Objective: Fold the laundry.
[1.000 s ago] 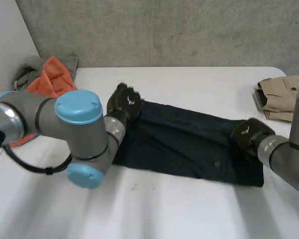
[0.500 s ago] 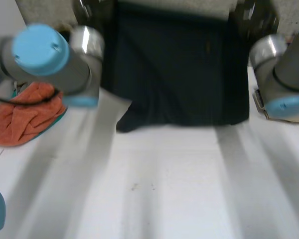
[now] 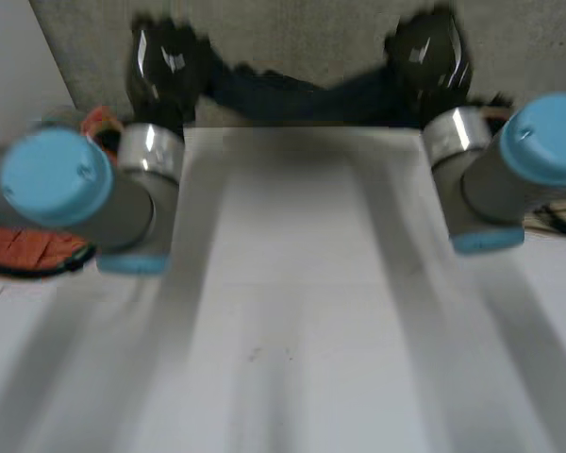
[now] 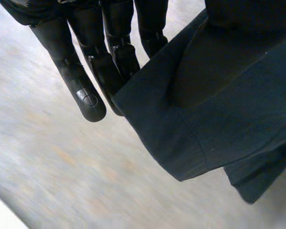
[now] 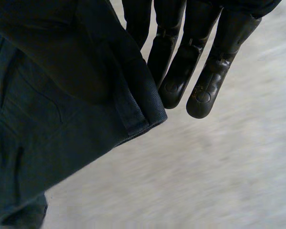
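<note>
Both hands are raised above the far end of the white table [image 3: 302,283], with the dark garment [image 3: 288,92] stretched between them in the air in front of the grey wall [image 3: 302,38]. In the head view the left hand [image 3: 165,61] holds one end of the garment and the right hand [image 3: 429,55] holds the other. The cloth sags a little in the middle and hangs clear of the tabletop. The left wrist view shows that hand's fingers [image 4: 88,98] held out nearly straight. A hemmed corner of the garment lies against them and drapes away from the palm. The thumb lies over the cloth, so the grip seems to be a pinch of the fabric against the fingers, though the contact itself is hidden. The right wrist view shows much the same: the fingers [image 5: 200,100] are extended close together, and a folded, stitched edge of the garment lies tight beside them and falls away below the palm. The two grey arms with light-blue caps reach forward along either side of the table. An orange cloth [image 3: 24,247] lies on the table beside the left arm, well apart from the garment.
</note>
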`<move>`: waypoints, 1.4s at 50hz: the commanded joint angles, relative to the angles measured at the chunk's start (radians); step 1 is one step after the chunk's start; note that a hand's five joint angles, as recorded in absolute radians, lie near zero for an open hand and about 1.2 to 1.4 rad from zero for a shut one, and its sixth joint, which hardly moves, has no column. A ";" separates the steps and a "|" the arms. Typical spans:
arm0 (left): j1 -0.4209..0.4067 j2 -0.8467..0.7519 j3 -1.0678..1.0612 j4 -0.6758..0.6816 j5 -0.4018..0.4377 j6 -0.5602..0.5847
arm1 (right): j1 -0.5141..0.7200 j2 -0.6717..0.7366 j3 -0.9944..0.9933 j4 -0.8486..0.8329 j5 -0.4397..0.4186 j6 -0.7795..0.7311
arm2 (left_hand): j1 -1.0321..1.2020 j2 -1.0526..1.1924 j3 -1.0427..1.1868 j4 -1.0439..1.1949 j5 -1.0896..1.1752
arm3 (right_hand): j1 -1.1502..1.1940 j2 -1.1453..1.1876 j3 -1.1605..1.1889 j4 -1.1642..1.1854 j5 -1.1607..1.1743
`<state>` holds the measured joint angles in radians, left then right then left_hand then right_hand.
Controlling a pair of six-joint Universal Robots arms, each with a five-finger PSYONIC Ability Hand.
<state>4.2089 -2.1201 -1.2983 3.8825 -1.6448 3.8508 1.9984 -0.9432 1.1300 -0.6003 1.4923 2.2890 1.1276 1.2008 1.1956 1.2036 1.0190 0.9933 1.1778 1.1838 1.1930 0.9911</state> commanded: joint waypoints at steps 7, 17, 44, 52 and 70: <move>-0.018 -0.005 -0.295 -0.316 -0.010 0.006 | 0.000 0.014 0.227 0.327 0.005 0.000 | 0.269 0.195 0.201 0.193 0.203 | 0.403 0.218 0.212 0.203 0.231; -0.082 0.391 -0.542 -0.691 -0.007 0.009 | -0.012 -0.305 0.450 0.828 0.002 -0.038 | 0.269 0.195 0.201 0.193 0.203 | 0.403 0.218 0.212 0.203 0.231; -0.158 -0.154 0.134 -0.516 -0.006 0.093 | -0.118 -0.165 0.403 0.470 0.141 -0.143 | 0.269 0.195 0.201 0.193 0.203 | 0.403 0.218 0.212 0.203 0.231; -0.113 -0.426 0.398 -0.175 0.008 0.312 | -0.096 0.016 0.246 0.248 0.144 -0.157 | 0.269 0.195 0.201 0.193 0.203 | 0.403 0.218 0.212 0.203 0.231; -0.101 -0.480 0.453 -0.069 0.074 0.182 | -0.108 0.046 0.189 0.115 0.140 0.048 | -0.953 -1.026 -1.021 -1.029 -1.019 | -0.819 -1.003 -1.009 -1.018 -0.991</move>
<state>4.1169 -2.7317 -0.7284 3.8095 -1.5555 4.0651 1.9010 -0.7649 1.2365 -0.5073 1.6396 2.1745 0.1945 0.2073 0.2124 0.2042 0.0468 0.2023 0.2222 0.2157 0.2394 0.0690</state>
